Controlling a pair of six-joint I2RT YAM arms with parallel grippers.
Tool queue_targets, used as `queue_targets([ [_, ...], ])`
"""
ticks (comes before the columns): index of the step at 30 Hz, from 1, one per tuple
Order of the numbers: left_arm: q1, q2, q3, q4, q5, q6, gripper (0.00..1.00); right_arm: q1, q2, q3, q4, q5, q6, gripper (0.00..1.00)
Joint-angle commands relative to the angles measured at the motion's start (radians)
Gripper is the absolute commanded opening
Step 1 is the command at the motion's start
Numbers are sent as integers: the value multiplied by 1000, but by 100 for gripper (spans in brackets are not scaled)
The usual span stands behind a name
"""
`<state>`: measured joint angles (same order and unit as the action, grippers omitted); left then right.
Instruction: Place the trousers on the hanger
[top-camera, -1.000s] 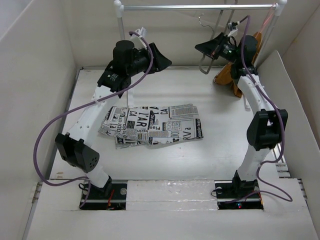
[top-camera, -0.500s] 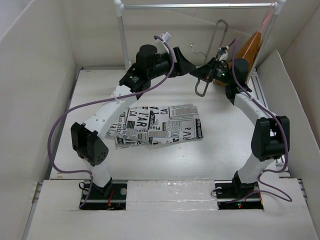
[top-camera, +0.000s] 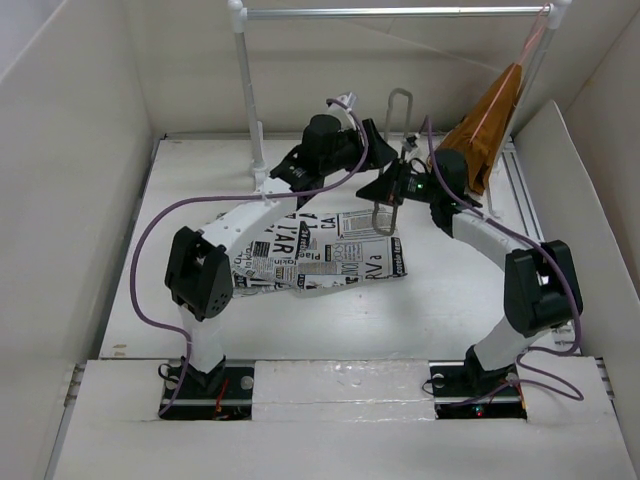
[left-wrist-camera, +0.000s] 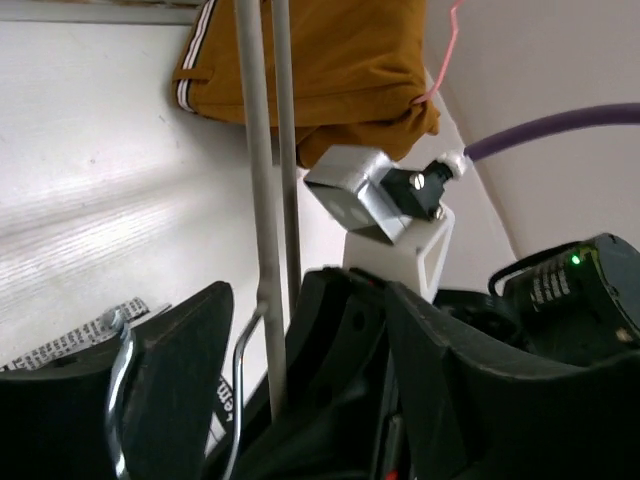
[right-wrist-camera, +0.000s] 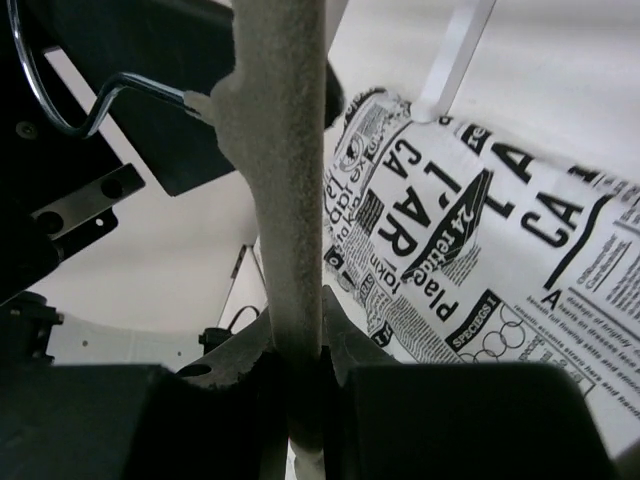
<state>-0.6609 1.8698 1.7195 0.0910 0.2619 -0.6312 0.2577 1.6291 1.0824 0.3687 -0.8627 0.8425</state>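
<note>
The right gripper (right-wrist-camera: 297, 352) grips the grey wire hanger (right-wrist-camera: 278, 180) tightly. The left gripper (left-wrist-camera: 265, 305), directly opposite, stands with jaws spread on either side of its wire. The newsprint trousers (top-camera: 320, 250) lie flat beneath both grippers.

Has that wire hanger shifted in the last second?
Yes. The hanger, held in the right gripper, has come away from the rail, nearer and leftward; its lower end now sits over the trousers' far edge.
</note>
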Motion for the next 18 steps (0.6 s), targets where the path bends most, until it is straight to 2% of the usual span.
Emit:
queue_targets([
  [1,-8,-58,-81,144,-3,-27,57,28,-67,-48,64,7,-13,0],
  [3,-32,-43,-72,121,-18,-21,53,37,-75,-70,91,-1,4,0],
  [6,-42,-20,-55,84,-53,-8,40,37,-107,-94,76,14,3,0],
  [8,-42,-20,-69,72,-91,-22,22,37,-124,-107,44,28,-8,0],
  [9,-42,-18,-70,61,-101,-22,19,37,-142,-111,38,33,-8,0],
  [14,-42,12,-93,88,-44,-33,26,47,-182,-137,12,48,-5,0],
  [15,-42,14,-98,104,-33,-47,25,57,-189,-145,10,51,0,0],
  [18,-42,22,-103,101,0,-53,12,66,-209,-154,-14,74,0,0],
])
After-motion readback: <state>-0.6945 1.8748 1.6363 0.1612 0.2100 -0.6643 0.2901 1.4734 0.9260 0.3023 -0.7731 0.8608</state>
